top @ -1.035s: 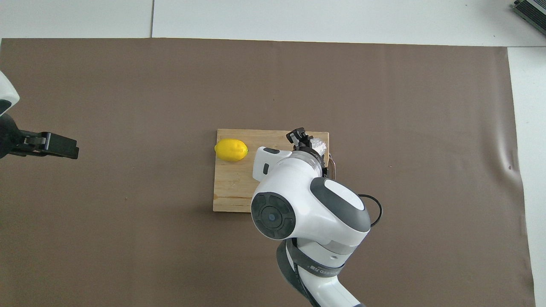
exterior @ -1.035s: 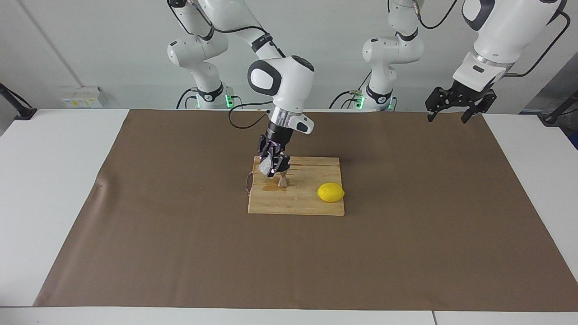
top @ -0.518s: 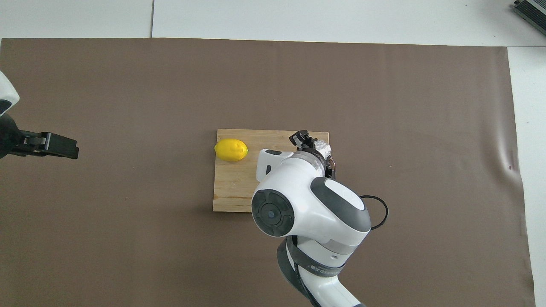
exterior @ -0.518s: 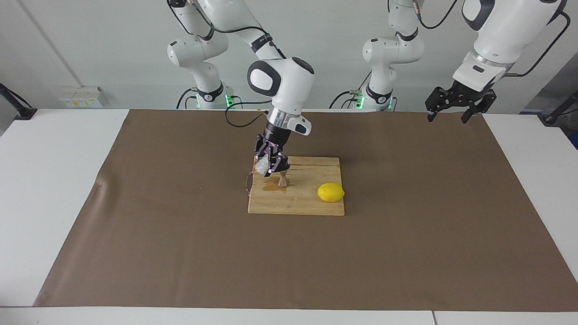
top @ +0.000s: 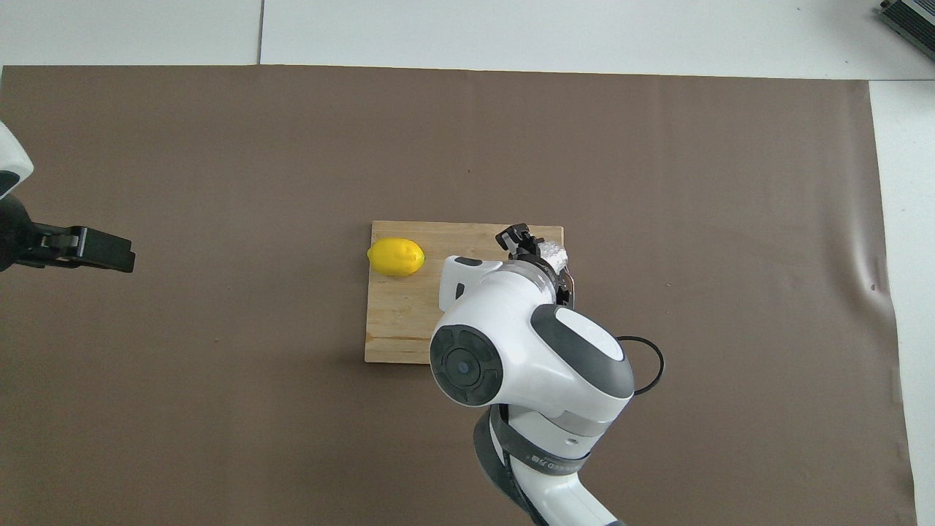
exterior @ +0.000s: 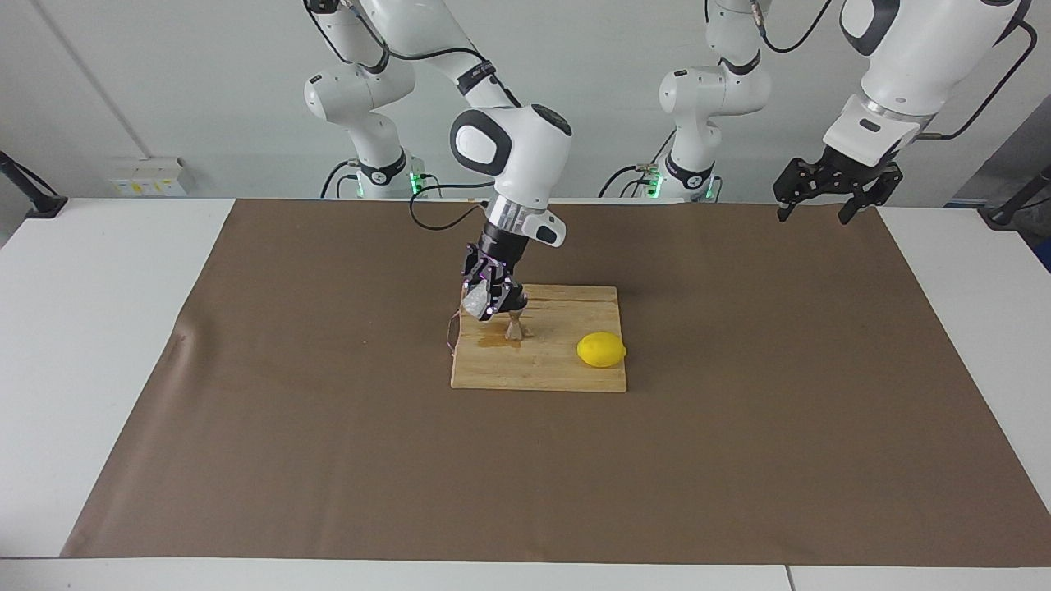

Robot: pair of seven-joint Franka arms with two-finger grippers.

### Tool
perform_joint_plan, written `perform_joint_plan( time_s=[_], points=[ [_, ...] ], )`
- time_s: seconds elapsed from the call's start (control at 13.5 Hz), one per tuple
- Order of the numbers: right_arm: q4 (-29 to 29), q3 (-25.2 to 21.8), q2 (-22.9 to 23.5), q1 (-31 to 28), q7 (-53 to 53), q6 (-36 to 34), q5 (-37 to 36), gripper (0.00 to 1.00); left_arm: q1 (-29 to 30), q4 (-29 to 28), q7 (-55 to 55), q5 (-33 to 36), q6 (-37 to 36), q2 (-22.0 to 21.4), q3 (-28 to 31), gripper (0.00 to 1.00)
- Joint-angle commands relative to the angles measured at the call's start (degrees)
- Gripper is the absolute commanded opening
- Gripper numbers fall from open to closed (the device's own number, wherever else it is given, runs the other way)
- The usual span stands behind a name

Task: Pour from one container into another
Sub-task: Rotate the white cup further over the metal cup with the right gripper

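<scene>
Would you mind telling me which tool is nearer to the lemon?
The right tool: it holds the glass cup over the cutting board where the lemon lies. The left tool waits over the mat's edge.

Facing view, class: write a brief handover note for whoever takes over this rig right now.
Right hand: shut on the glass cup, tilted over the jigger.
Left hand: open, waiting in the air at its own end of the table.
The jigger stands on the cutting board, with a lemon toward the left arm's end.
Done: cup lifted and tipped; a wet patch lies by the jigger.
Left: finish pouring, set the cup down.
</scene>
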Motion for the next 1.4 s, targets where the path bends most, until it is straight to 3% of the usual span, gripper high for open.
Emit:
perform_joint_plan(
  time_s=[0.0, 1.33],
  points=[
    [0.25, 0.34, 0.09, 1.45, 2.99, -1.89, -1.69, 0.15, 0.14, -1.04, 0.25, -0.56, -0.50, -1.30, 0.19, 1.00],
    [6.84, 0.43, 5.62, 6.19, 14.33, -12.00, -11.34, 0.14, 0.14, -1.04, 0.16, -0.56, -0.50, -1.30, 0.10, 1.00]
  ],
)
